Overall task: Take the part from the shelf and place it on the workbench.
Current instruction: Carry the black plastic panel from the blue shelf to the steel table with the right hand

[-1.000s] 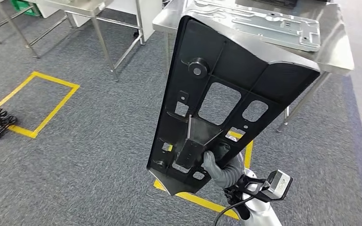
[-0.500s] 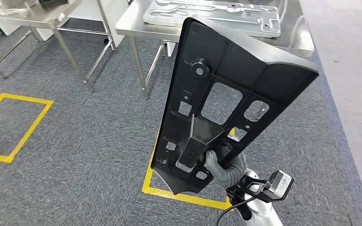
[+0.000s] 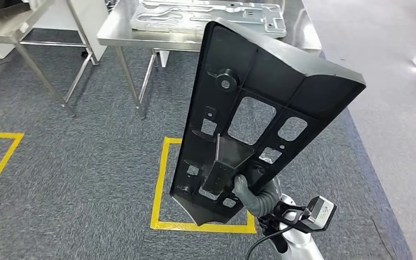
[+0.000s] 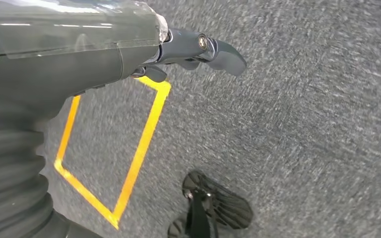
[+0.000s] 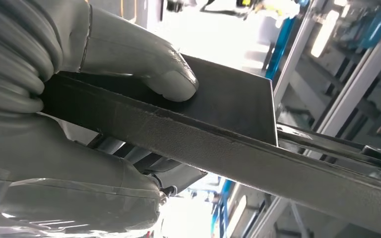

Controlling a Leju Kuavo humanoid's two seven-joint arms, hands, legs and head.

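Part (image 3: pixel 260 116) stands tall in your right hand (image 3: pixel 254 192), gripped at its low end. Workbench (image 3: pixel 303 32) is straight ahead. Left hand (image 4: pixel 198 49) holds nothing.

Grey carpet (image 3: pixel 86 179) with yellow tape squares (image 3: pixel 160 184), steel tables (image 3: pixel 114 38).

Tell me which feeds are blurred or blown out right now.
Head view: sharp on the black part, light glare on the steel workbench. Left wrist view: carpet streaked by motion blur. Right wrist view: right hand crisp, background overexposed and out of focus.
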